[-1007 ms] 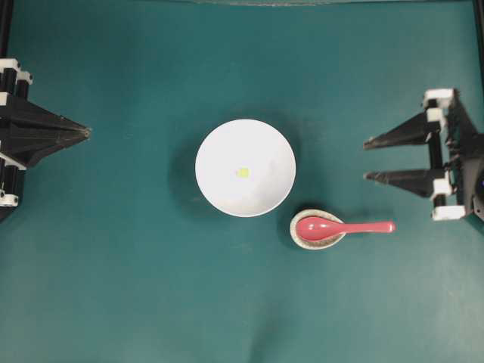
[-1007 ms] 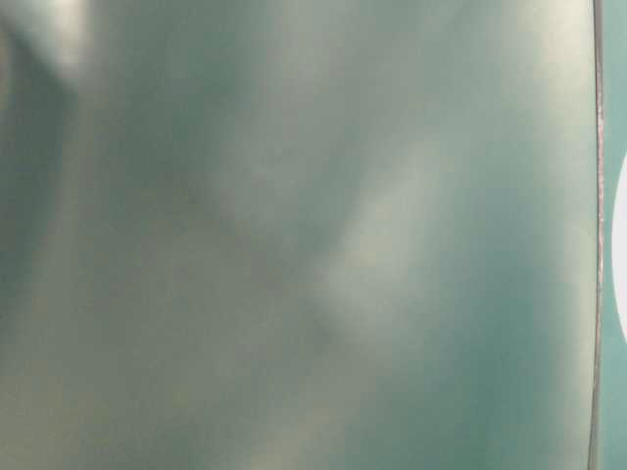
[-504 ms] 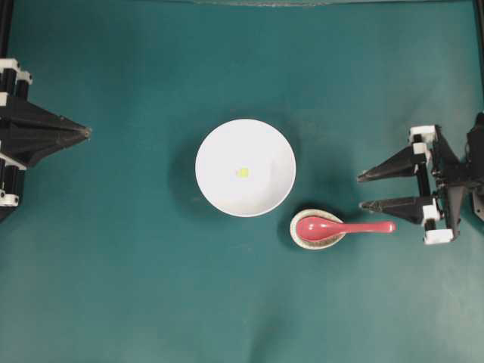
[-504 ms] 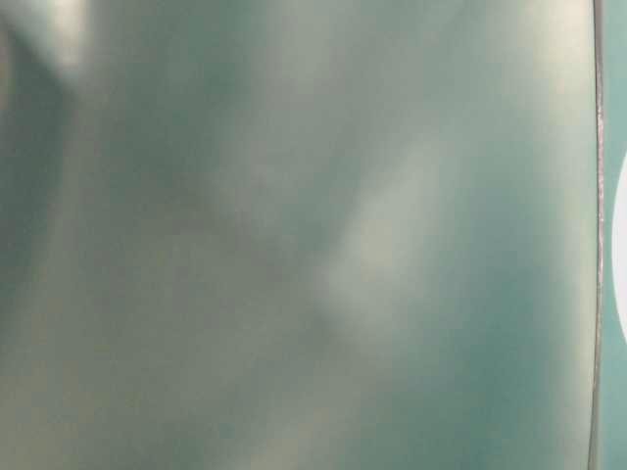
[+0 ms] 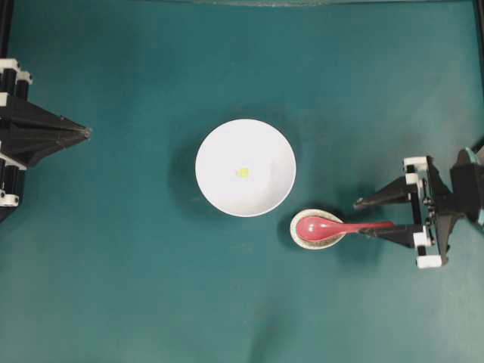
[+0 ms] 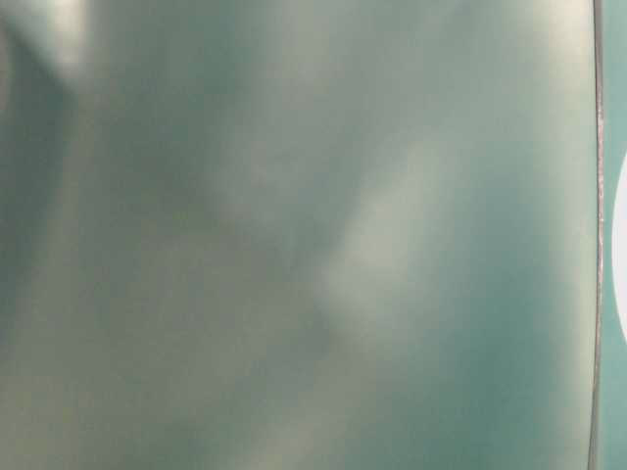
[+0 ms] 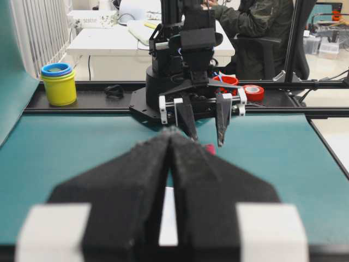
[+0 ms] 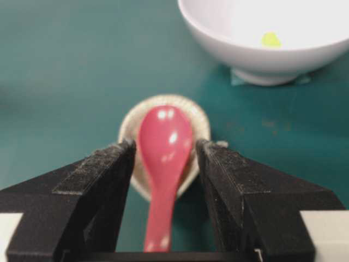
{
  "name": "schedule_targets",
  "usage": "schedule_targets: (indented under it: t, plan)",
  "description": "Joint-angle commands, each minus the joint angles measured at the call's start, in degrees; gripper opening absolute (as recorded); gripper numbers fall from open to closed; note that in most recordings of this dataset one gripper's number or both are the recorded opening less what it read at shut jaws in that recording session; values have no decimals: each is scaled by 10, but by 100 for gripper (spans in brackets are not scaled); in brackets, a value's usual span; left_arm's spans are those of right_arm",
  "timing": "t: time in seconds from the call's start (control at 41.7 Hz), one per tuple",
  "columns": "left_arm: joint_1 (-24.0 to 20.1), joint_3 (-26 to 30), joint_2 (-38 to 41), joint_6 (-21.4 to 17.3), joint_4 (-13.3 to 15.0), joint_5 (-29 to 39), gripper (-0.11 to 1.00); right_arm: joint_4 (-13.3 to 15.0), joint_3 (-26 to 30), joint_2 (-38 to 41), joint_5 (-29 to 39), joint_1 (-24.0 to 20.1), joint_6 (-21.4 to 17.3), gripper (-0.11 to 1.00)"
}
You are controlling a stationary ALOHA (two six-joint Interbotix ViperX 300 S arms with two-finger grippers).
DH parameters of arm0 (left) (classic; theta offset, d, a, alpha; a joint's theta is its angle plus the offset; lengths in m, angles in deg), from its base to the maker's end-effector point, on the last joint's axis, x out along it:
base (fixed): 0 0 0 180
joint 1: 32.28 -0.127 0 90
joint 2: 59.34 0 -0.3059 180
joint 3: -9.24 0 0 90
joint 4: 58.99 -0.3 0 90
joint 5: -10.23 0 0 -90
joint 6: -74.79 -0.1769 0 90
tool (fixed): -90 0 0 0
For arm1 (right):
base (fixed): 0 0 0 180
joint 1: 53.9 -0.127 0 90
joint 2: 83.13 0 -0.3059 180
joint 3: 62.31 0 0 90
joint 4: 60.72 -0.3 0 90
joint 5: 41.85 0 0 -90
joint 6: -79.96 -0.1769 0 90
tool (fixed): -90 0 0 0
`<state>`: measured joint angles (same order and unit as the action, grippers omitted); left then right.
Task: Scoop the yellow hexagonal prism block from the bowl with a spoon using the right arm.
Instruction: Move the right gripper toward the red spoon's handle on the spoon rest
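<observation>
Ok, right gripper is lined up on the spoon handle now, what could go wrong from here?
The spoon only rests with its scoop in the small speckled dish, handle sticking out free between the open right gripper fingers; an off-centre close could tip it or drag the dish along. The handle is thin and glossy, so it may twist in the grip. Later, the yellow block is tiny in the white bowl and may slide away from the scoop.

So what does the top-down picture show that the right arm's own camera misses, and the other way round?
The overhead view, unlike the right wrist view, shows the left tool, shut, parked at the far edge. Only the right wrist view shows, close up, the spoon handle lying between the open right tool's fingers, not yet gripped. Both show the white bowl holding the yellow block, and the spoon's scoop resting in the small speckled dish.
</observation>
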<state>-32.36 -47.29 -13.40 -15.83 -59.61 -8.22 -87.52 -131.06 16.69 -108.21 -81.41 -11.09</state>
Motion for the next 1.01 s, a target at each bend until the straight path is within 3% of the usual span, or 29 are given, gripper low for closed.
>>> schedule_targets:
  t: [0.0,0.336,0.983]
  plan:
    - [0,11,4,-1,-2,-4,0,-12,7,25,-32,-16,-11,55]
    - [0,11,4,-2,-2,-5,0,-14,11,101,-62,-22,-37,55]
    - [0,11,5,-2,-4,-3,0,-14,15,114,-36,-22,-37,55]
